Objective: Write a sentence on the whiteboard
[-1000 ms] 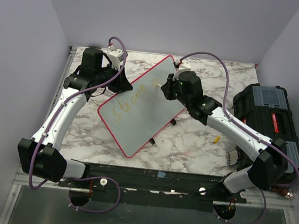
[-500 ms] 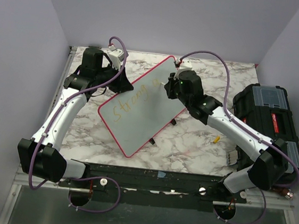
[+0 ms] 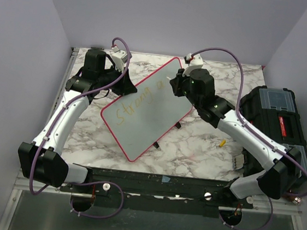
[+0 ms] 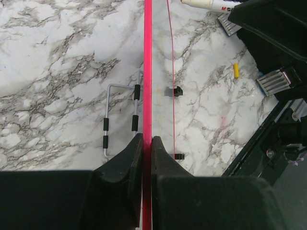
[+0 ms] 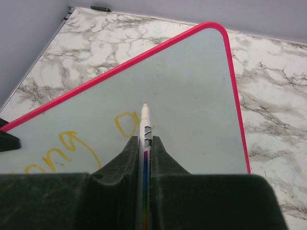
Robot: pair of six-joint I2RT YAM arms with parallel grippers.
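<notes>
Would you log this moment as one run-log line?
left gripper: shut on whiteboard rim | right gripper: shut on marker, tip beside last letter | sentence: partly written

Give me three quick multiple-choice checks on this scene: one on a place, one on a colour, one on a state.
1. Where does the left tool grip the whiteboard?
A. its red rim
B. a black foot
C. its middle

2. What colour is the writing?
A. blue
B. yellow-orange
C. black

3. The right tool is:
A. open and empty
B. shut on the rim
C. shut on the marker

Answers:
1 A: the left wrist view shows it clamped on the rim.
2 B: the letters show yellow-orange on the pale board.
3 C: the marker sits pinched in it, tip toward the board.
</notes>
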